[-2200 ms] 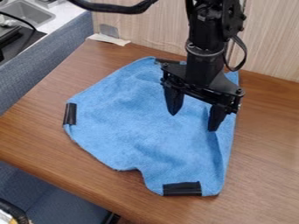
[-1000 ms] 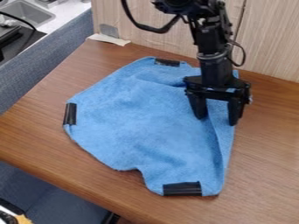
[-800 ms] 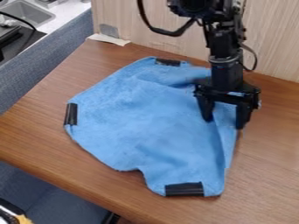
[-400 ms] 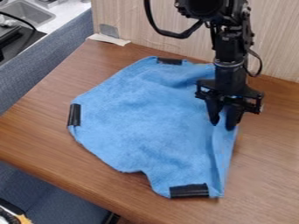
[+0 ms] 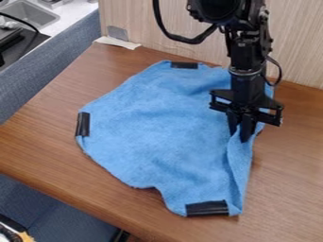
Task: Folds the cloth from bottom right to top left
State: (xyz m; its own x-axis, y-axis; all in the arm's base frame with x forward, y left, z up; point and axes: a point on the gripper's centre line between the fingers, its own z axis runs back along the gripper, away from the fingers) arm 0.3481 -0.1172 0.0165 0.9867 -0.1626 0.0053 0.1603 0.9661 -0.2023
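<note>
**Got a grip on the cloth, right-hand side of the view**

Looking at a fuzzy blue cloth here, mostly spread out on a brown wood-grain table. Pinched near its right edge by a black two-finger gripper, so yeah, closed on cloth, with a bit of blue bunched up between the fingertips. Pointing pretty much straight down too, at the end of a black robot arm coming in from the top.

Creased from the pinch down toward the lower right corner, with a long narrow ridge along that side. Otherwise lying fairly flat, apart from some soft ripples, and dipping inward at the lower left edge. Marked with black tape strips at the top, left and bottom.

For the rest: behind the table, a pale wood-grain panel. By the far left corner of the table, a torn whitish paper scrap. Further off at upper left, past a blue-grey fabric-covered divider, a grey metal sink.
</note>
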